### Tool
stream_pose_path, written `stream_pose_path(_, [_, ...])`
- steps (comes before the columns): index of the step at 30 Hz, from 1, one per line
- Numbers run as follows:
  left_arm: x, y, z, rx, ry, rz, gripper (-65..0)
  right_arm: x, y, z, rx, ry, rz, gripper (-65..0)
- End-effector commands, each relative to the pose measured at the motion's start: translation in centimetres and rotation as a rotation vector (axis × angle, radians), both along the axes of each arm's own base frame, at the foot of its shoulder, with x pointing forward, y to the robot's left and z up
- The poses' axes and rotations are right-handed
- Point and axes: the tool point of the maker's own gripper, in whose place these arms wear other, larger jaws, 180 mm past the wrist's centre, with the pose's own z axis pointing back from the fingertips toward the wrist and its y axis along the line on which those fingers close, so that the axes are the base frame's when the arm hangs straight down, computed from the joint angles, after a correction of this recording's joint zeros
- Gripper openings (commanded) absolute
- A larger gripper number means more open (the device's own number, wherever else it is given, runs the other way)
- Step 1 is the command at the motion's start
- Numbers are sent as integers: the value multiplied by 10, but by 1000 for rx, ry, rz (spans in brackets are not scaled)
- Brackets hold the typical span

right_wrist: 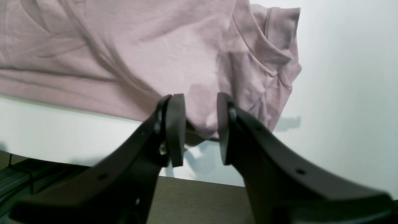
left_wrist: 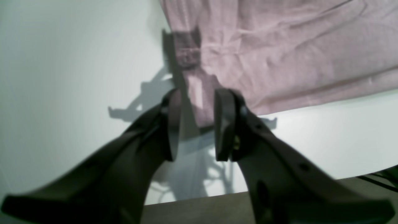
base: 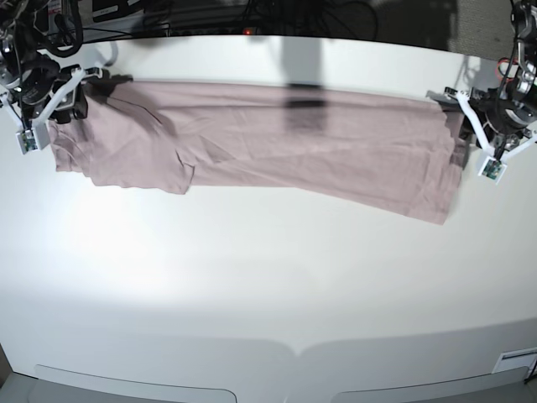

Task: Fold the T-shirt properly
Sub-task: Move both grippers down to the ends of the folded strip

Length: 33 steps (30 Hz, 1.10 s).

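The mauve-pink T-shirt [base: 277, 143] lies in a long flat band across the far part of the white table [base: 252, 285]. The sleeve and neck end is at the left of the base view and the hem end at the right. My left gripper [left_wrist: 199, 98] is open at the hem end, with a corner of the shirt [left_wrist: 279, 46] lying below its fingers [left_wrist: 222, 124]. It also shows in the base view [base: 471, 128]. My right gripper [right_wrist: 199, 99] is open at the sleeve end, with a fold of the shirt [right_wrist: 124, 46] below its fingers [right_wrist: 175, 124]. It also shows in the base view [base: 57, 105].
Dark cables and equipment [base: 210, 17] run behind the table's far edge. The table's far edge lies just beyond each gripper, with brown floor [right_wrist: 199, 199] below. A small label [base: 513, 361] sits at the front right corner.
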Motion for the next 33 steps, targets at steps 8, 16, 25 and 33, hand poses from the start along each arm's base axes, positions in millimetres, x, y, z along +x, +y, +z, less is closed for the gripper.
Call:
stream_pose_path(8, [39, -39, 38, -235, -276, -8, -467, 36, 10, 18, 111, -213, 5, -468])
stream_pose_path(16, [46, -74, 33, -391, -317, 50, -467, 62, 27, -32, 242, -121, 9, -468])
stream_pose_path(25, [42, -77, -36, -454, -188, 191, -467, 73, 55, -64, 275, -34, 76, -468])
stream_pose_path(33, [34, -67, -89, -442, -45, 264, -467, 68, 44, -94, 298, 33, 13, -468])
